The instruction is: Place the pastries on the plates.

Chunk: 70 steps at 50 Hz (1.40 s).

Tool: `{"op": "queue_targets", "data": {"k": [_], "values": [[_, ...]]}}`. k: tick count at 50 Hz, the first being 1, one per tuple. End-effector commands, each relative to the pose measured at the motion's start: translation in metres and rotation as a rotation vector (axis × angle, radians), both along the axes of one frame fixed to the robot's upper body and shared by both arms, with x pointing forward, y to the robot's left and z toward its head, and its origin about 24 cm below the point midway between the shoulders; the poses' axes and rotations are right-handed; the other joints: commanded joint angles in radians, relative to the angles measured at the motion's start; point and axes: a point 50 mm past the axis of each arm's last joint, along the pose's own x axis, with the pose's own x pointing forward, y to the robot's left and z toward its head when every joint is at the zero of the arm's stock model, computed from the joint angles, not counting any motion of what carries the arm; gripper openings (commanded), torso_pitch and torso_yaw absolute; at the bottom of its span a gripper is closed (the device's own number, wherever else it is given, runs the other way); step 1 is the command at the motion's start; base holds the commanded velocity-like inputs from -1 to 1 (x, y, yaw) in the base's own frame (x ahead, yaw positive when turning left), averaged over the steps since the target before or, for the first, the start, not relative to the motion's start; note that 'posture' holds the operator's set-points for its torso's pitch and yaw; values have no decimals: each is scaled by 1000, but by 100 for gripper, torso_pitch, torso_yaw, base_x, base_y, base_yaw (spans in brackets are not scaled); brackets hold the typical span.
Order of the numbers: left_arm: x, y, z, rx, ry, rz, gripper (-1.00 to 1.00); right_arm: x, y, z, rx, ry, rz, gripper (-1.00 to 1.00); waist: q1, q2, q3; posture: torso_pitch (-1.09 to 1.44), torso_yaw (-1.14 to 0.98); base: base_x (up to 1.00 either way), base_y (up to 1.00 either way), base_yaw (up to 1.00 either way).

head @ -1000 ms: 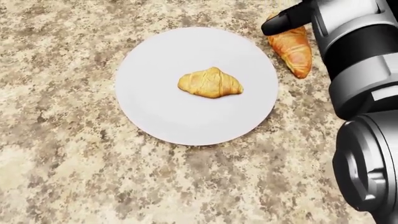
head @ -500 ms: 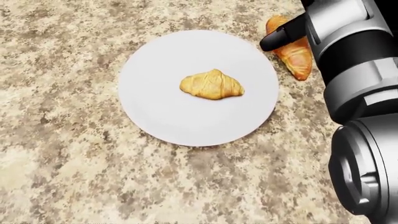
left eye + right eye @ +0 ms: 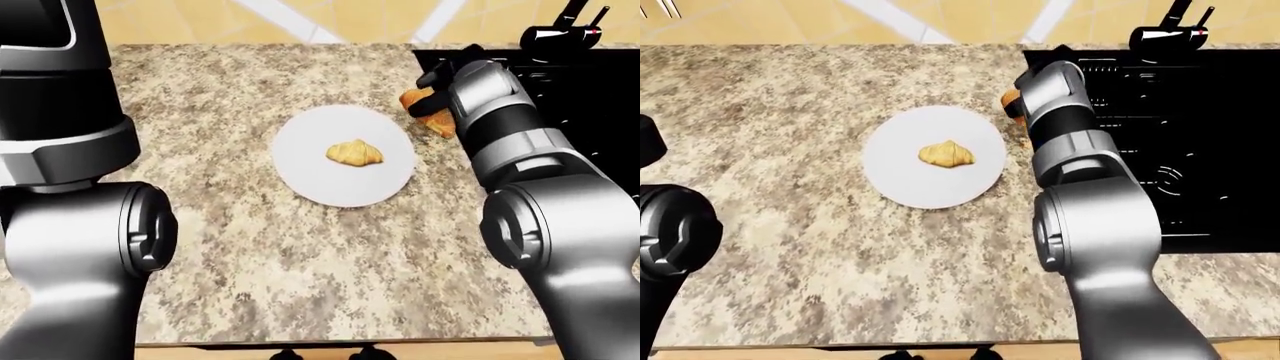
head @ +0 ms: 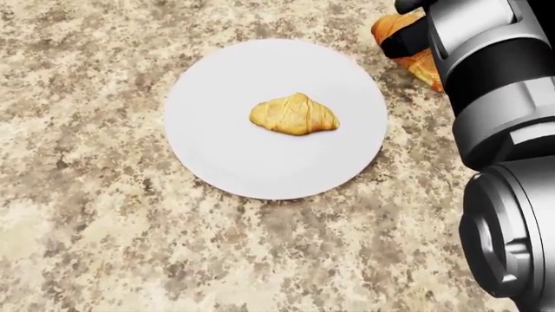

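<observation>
the right hand point(image 3: 440, 90) is at the second croissant point(image 4: 406, 49), which lies on the desk point(image 4: 104, 214) just beside the plate point(image 4: 216, 149), off its upper right rim in the head view. a dark finger point(image 4: 403, 44) crosses over the pastry and another dark tip shows above it, so the hand looks to be closing around the croissant, but the forearm hides most of the fingers and i cannot tell whether they have a real hold or only rest on it. nor can i tell whether the pastry is lifted or sitting on the desk.

out from there, the plate carries a small croissant point(image 4: 295, 115) near its middle, clear of the rim. that part of the task looks done.

the left hand is out of sight; only the left arm point(image 3: 70, 187) fills the side of the left-eye view, well apart from the plate, so its state does not show.

to the right of the plate in the right-eye view, past the croissant, is a black sink point(image 3: 1170, 150). no second plate shows in any view.

as a judgement: one pastry is placed, one is left and is being picked up. where it should go is unclear, since the only visible plate is already taken; another plate may lie outside the views.
</observation>
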Motion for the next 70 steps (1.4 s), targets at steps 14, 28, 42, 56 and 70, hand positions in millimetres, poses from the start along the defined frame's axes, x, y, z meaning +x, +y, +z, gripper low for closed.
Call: {"op": "queue_targets", "data": {"k": [14,28,42,56,70], "values": [[-16,8,17,-70,-73,27,100,-3,-2,51,18,-210,25,-100,-1,3,-37,24,0,0,0,0],[-15,19,17,-241,-46,59,100,-19,7,112,372,-531,191,-100,-4,0,-30,24,0,0,0,0],[-23,18,11,-210,-36,48,100,-92,13,137,492,-724,334,-100,8,-9,-34,20,0,0,0,0],[-25,17,8,-201,-33,57,100,-115,18,137,484,-788,376,-100,6,-8,-108,6,0,0,0,0],[-31,17,-2,-208,-21,58,100,-138,19,125,464,-829,384,-100,6,-7,-157,0,0,0,0,0]]}}
